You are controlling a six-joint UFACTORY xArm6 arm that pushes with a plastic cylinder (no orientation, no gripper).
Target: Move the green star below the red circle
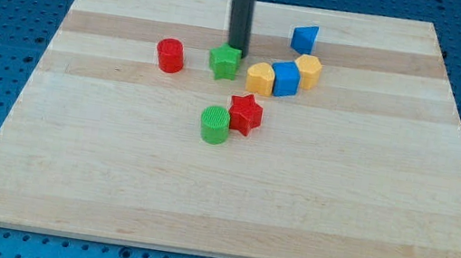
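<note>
The green star (pixel 223 61) lies on the wooden board (pixel 112 185), in its upper middle part. The red circle, a short red cylinder (pixel 169 55), stands about sixty pixels to the star's left at the same height in the view. My tip (pixel 238 50) rests just above the star's upper right edge, touching it or nearly so. The dark rod rises straight toward the view's top.
A green cylinder (pixel 215 125) and a red star (pixel 245 114) sit side by side below the green star. To its right a yellow block (pixel 260 79), a blue block (pixel 285 79) and another yellow block (pixel 308 71) form a row. A blue block (pixel 304 38) lies above them.
</note>
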